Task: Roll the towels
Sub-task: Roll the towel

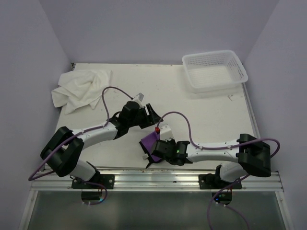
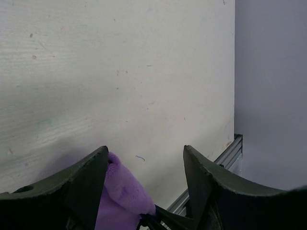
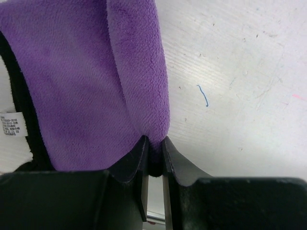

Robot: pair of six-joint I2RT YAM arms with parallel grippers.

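**Right jaws pinched on the purple towel, left jaws apart**

Nearest, my right gripper (image 3: 153, 143) has its jaws almost together, pinching a folded edge of the purple towel (image 3: 86, 81). The towel lies on the table (image 1: 192, 115), with its dark edging and a small label showing along one side. Just beyond the purple towel, my left gripper (image 2: 145, 152) stands with jaws wide apart and holds nothing; a bit of the purple cloth shows beside one finger. Well beyond the purple towel to the left, the white towel (image 1: 79, 88) lies crumpled. Well beyond it to the right sits the white basket (image 1: 192, 79).
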